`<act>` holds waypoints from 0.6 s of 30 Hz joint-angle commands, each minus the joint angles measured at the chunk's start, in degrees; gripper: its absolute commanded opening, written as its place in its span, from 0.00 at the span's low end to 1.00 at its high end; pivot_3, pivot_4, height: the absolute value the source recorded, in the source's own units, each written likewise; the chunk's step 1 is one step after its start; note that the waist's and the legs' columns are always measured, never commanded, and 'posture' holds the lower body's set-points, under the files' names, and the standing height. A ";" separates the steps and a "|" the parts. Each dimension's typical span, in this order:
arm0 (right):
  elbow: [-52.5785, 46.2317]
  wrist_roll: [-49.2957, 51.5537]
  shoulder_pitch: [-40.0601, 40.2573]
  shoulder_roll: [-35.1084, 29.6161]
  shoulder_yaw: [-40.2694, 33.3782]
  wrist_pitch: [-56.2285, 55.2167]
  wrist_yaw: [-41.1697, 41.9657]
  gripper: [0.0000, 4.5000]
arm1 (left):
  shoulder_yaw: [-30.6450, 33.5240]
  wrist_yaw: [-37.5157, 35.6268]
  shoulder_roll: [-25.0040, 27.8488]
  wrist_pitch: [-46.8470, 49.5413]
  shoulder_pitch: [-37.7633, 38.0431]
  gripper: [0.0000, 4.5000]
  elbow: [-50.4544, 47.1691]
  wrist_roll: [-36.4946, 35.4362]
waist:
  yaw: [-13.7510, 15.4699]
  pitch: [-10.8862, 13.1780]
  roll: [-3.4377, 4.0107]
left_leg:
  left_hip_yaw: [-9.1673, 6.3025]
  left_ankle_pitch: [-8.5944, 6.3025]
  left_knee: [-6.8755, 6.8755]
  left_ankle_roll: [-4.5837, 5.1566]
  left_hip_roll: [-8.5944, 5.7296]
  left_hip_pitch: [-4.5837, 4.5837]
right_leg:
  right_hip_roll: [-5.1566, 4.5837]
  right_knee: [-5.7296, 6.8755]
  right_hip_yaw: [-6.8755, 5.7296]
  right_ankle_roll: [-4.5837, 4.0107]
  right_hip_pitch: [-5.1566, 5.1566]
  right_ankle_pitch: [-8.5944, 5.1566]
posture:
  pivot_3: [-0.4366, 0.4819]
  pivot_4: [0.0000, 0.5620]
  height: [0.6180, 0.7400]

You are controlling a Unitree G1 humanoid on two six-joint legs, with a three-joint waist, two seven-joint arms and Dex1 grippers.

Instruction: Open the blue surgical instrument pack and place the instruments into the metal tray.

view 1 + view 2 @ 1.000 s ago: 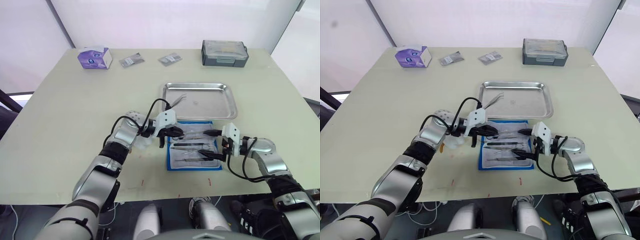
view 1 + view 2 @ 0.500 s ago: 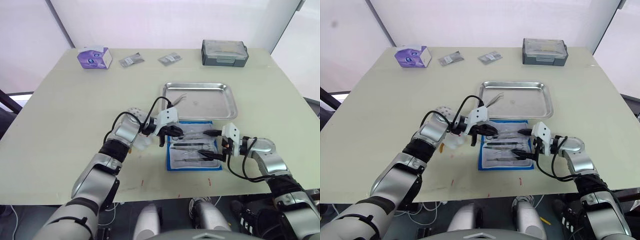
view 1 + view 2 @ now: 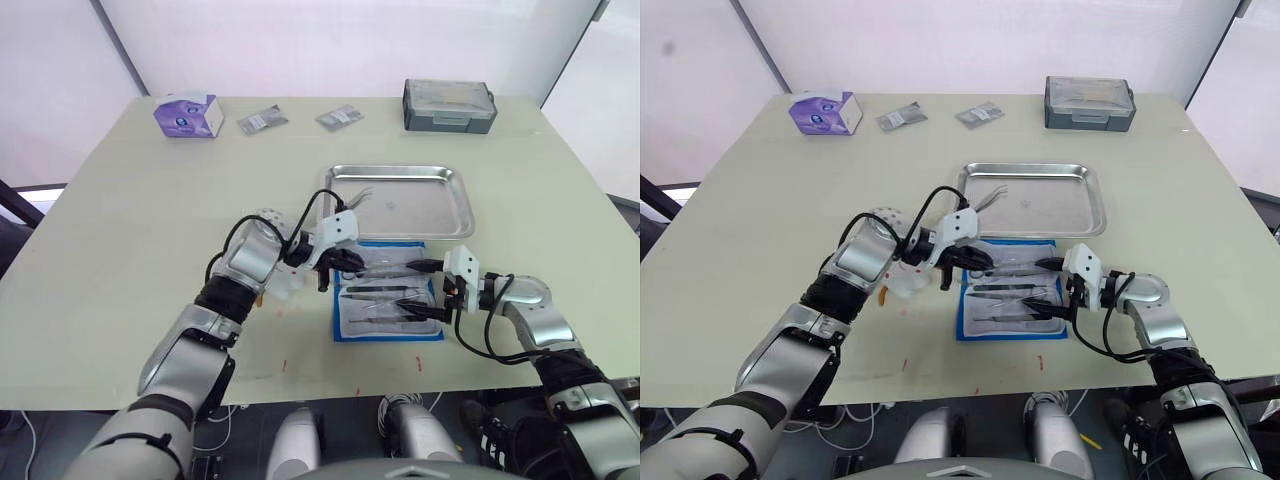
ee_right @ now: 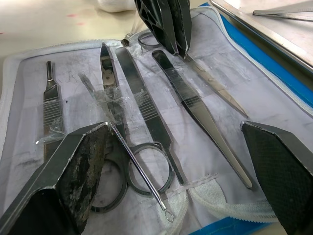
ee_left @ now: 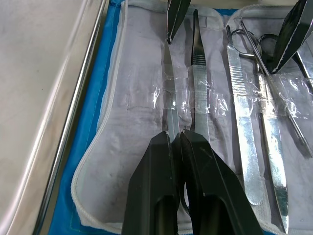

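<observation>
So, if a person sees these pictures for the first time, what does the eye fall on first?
Probably the blue surgical instrument pack, lying open at the table's near edge with silvery instruments in its white lining. The left gripper pinches one slim tool there, jaws shut; the right gripper waits open beside it. Just behind lies the shiny metal tray.

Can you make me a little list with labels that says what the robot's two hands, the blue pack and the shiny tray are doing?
left gripper: shut on a slim instrument in the pack
right gripper: open, over the pack's near end
blue surgical instrument pack: open, flat on the table, beside the tray
metal tray: holds one tool
</observation>
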 commanded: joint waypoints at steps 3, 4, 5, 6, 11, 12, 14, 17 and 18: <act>4.68 -4.33 3.35 -0.01 4.43 2.95 -0.08 1.00 | 0.19 -0.70 0.67 0.50 -1.66 0.00 -3.12 -0.63 | -0.01 0.01 0.01 | 0.00 0.00 0.00 0.00 0.00 0.00 | 0.00 0.00 0.01 0.00 0.00 0.00 | 0.48 0.27 0.93; 4.70 -4.31 3.31 -0.03 4.40 2.97 -0.05 1.00 | 0.18 -0.71 0.66 0.61 -1.72 0.00 -3.25 -0.66 | -0.01 0.01 0.01 | 0.01 0.00 0.00 0.00 0.00 0.00 | 0.00 0.00 0.01 0.00 0.00 0.00 | 0.48 0.27 0.93; 4.73 -4.31 3.28 -0.07 4.39 2.97 -0.02 1.00 | 0.15 -0.78 0.67 0.67 -1.73 0.00 -3.40 -0.71 | -0.01 0.01 0.01 | 0.00 0.00 0.00 0.00 0.00 0.00 | 0.00 0.00 0.00 0.00 0.00 0.00 | 0.48 0.27 0.93; 4.75 -4.32 3.25 -0.08 4.38 2.97 -0.02 1.00 | 0.13 -0.84 0.69 0.73 -1.71 0.00 -3.54 -0.74 | -0.01 0.01 0.01 | 0.00 0.00 0.00 0.00 0.00 0.00 | 0.00 0.00 0.01 -0.01 0.00 0.00 | 0.48 0.27 0.93; 4.98 -4.31 3.08 -0.28 4.24 2.96 0.11 1.00 | 0.02 -1.02 0.78 0.66 -1.73 0.00 -3.57 -0.68 | -0.02 0.02 0.01 | 0.00 0.00 0.00 0.00 0.00 0.00 | 0.00 0.00 0.01 -0.01 0.00 0.00 | 0.48 0.27 0.93; 4.99 -4.30 3.04 -0.32 4.22 2.97 0.14 1.00 | 0.03 -1.06 0.82 0.64 -1.75 0.00 -3.55 -0.66 | -0.02 0.02 0.01 | 0.00 0.00 0.00 0.00 0.00 0.00 | 0.00 0.00 0.01 -0.01 0.00 0.00 | 0.48 0.27 0.93; 5.06 -4.30 2.97 -0.33 4.19 3.00 0.13 1.00 | 0.08 -1.22 0.99 0.67 -1.78 0.00 -3.59 -0.66 | -0.02 0.02 0.01 | 0.00 0.00 0.00 0.00 0.00 0.00 | 0.00 0.00 0.01 -0.01 0.00 0.00 | 0.48 0.27 0.93; 5.16 -4.29 2.86 -0.24 4.19 3.04 0.08 1.00 | 0.09 -1.66 1.43 0.86 -1.71 0.00 -3.92 -0.70 | -0.03 0.03 0.02 | 0.00 0.00 0.00 0.00 0.00 0.00 | 0.00 0.00 0.01 -0.01 0.00 -0.01 | 0.48 0.27 0.93; 5.19 -4.30 2.80 -0.19 4.20 3.06 0.06 1.00 | 0.11 -1.80 1.58 1.00 -1.73 0.00 -4.06 -0.73 | -0.03 0.03 0.01 | 0.00 0.00 0.00 0.00 0.00 0.00 | 0.00 0.00 0.01 -0.01 0.00 0.00 | 0.48 0.27 0.93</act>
